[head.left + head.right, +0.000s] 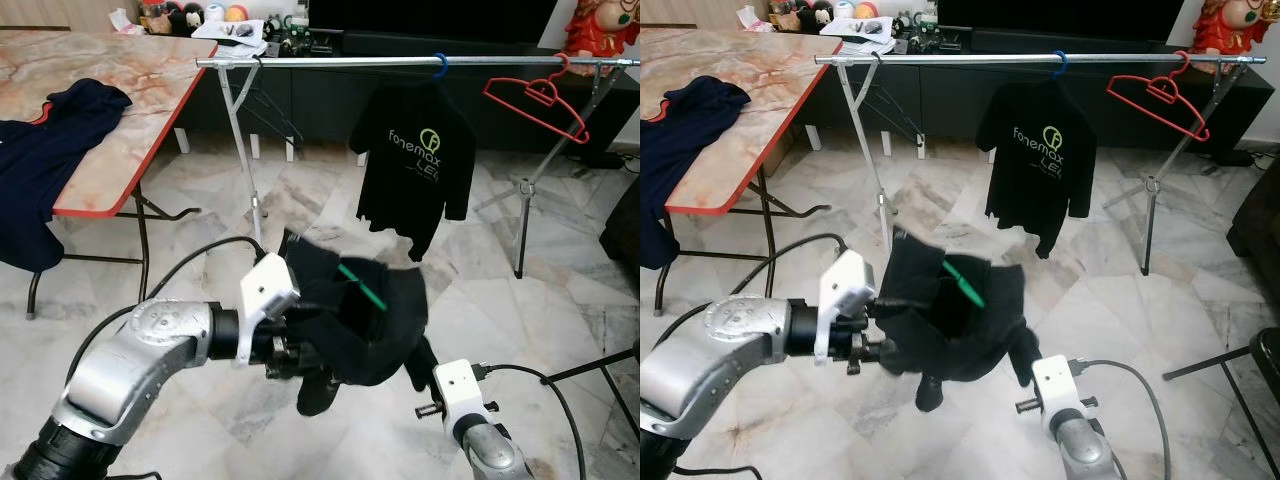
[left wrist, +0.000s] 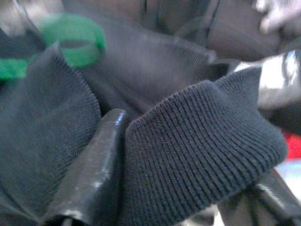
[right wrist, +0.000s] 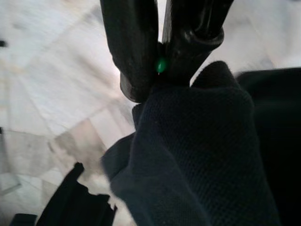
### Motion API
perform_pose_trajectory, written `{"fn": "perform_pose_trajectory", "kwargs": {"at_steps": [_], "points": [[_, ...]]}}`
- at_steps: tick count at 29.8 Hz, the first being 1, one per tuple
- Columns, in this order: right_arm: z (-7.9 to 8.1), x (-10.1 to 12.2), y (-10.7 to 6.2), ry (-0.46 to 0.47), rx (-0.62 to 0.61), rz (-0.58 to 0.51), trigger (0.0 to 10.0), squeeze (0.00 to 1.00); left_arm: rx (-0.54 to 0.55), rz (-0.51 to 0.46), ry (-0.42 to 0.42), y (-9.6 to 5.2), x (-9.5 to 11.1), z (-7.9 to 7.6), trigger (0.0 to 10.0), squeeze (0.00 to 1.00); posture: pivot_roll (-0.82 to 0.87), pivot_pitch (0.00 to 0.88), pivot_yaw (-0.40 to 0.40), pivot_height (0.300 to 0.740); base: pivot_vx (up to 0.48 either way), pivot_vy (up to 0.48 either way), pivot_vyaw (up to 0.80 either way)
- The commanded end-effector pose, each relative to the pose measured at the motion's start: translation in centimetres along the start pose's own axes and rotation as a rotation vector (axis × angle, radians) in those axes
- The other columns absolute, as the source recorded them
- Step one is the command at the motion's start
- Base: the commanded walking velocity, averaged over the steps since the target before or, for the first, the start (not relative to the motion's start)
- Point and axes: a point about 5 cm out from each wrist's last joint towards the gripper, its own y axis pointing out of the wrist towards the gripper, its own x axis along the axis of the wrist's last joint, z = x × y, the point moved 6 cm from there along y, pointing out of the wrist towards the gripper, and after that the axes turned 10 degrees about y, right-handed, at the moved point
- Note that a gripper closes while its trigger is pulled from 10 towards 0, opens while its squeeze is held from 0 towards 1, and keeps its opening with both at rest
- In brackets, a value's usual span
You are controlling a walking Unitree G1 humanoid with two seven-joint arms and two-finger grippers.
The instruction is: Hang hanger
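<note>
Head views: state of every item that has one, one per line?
black garment: bunched, held up off the floor between both grippers
green hanger: mostly wrapped inside the garment
left gripper: open, with the garment between its fingers
right gripper: shut on the green hanger
rail: horizontal on its stand
printed black shirt: hanging from the rail on a blue hook
red hanger: hanging bare on the rail
navy garment: draped over the table edge

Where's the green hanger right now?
The green hanger is low in the middle of the head views, wrapped in the black shirt held between the left gripper and right gripper, below the metal rail.
</note>
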Motion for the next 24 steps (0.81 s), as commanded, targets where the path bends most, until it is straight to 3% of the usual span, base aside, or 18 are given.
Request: {"fn": "perform_pose_trajectory", "kwargs": {"at_steps": [1,4,8,11,15,16,24], "points": [[0.1,1.9,0.3,0.044,0.007,-0.075,0.0,0.00,-0.021,0.035,0.012,0.6,-0.7,-0.6,10.0,1.00,0.07,0.134,-0.062,0.740,0.000,0.000,0.00],[0.8,1.8,0.4,0.057,0.044,-0.065,0.0,0.00,-0.019,0.058,0.033,1.5,-1.2,-1.0,10.0,1.00,0.07,0.135,-0.061,0.740,0.000,0.000,0.00],[2.0,0.8,0.2,-0.021,0.119,-0.024,0.0,0.00,0.043,0.068,0.044,2.4,-1.4,-0.1,10.0,1.00,0.07,0.135,-0.062,0.740,0.000,0.000,0.00],[2.2,0.6,0.1,0.022,0.134,-0.018,0.0,0.00,0.041,0.081,0.061,2.7,-1.6,-0.3,10.0,1.00,0.07,0.133,-0.061,0.740,0.000,0.000,0.00],[3.0,0.0,0.0,0.004,0.197,0.014,0.0,0.00,0.180,0.180,0.140,3.3,-3.2,1.8,10.0,1.00,0.07,0.128,-0.060,0.740,0.000,0.000,0.00],[3.1,-0.1,-0.1,-0.001,0.205,0.019,0.0,0.00,0.196,0.195,0.143,3.3,-3.5,2.1,10.0,0.00,0.07,0.128,-0.060,0.740,0.000,0.000,0.00],[2.7,0.0,0.0,-0.010,0.197,0.026,0.0,0.00,0.196,0.230,0.134,1.7,-4.5,2.3,10.0,0.00,0.07,0.118,-0.062,0.740,0.000,0.000,0.00]]}}
